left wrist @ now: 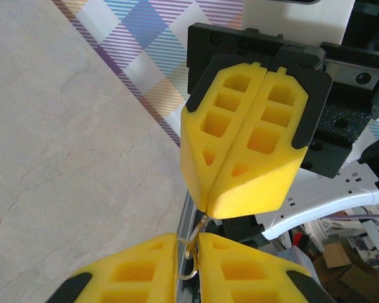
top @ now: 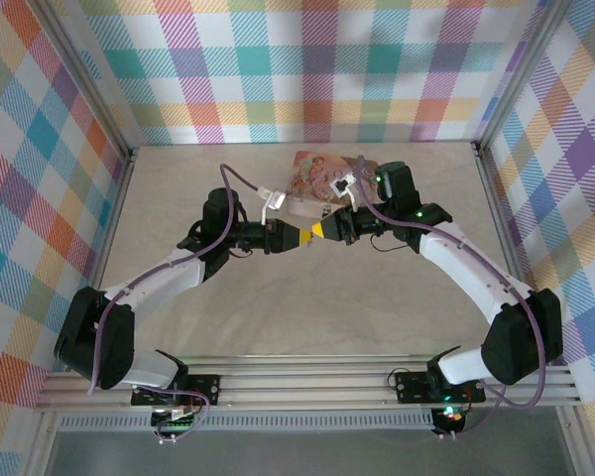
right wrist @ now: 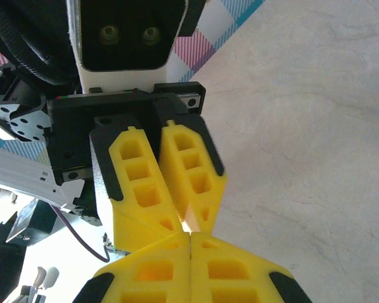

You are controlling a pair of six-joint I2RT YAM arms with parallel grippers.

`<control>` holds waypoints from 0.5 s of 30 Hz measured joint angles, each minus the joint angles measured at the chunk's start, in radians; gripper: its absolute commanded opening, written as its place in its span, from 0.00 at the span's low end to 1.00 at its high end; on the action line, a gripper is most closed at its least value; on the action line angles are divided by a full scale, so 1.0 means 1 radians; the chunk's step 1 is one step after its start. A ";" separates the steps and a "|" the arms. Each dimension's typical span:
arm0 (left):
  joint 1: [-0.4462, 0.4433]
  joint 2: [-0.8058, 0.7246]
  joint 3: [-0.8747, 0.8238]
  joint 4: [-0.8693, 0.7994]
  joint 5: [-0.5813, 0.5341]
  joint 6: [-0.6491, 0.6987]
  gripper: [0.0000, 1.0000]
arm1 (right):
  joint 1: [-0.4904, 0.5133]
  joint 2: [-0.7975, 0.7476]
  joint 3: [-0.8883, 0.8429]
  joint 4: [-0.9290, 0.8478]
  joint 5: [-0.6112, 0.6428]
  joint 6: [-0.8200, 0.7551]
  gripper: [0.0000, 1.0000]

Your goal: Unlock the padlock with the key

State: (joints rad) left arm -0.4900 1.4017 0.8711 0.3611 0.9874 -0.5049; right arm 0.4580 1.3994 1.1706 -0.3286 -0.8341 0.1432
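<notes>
Left hand [top: 299, 235] and right hand [top: 322, 230] meet tip to tip mid-frame over the desk [top: 307, 317], just below the pink box [top: 312, 171]. The key [left wrist: 201, 227] sits between them. In the left wrist view its long axis is near vertical, ring end down. Left hand's squeezed nearly closed on the ring, right hand's clamped tight on the top end.

No legible text, label, brand, number or sign on any surface.
</notes>
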 measured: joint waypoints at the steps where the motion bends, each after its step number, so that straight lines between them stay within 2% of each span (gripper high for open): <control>1: 0.000 0.000 0.000 0.001 0.000 0.000 0.12 | 0.000 0.000 0.000 0.000 0.002 0.000 0.00; 3: 0.000 0.004 0.000 0.005 0.000 0.000 0.10 | 0.000 0.000 0.000 0.000 0.004 0.003 0.00; 5: 0.000 0.008 0.000 0.006 0.006 -0.003 0.00 | -0.001 0.000 -0.001 0.000 0.007 0.004 0.00; 7: 0.000 0.011 0.002 0.006 0.007 0.004 0.00 | -0.001 0.000 -0.005 0.000 0.007 0.007 0.00; 11: 0.000 0.013 0.002 0.004 0.007 0.004 0.00 | -0.001 0.000 -0.012 0.015 0.023 0.027 0.18; 13: 0.000 0.013 0.003 -0.008 0.003 0.010 0.00 | -0.001 0.000 -0.014 0.026 0.038 0.037 0.39; 15: 0.000 0.015 0.005 -0.037 -0.010 0.024 0.00 | -0.001 0.000 -0.016 0.045 0.061 0.064 0.50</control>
State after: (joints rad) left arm -0.4904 1.4166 0.8757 0.3237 0.9771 -0.4808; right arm 0.4572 1.3994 1.1542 -0.2836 -0.7727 0.2070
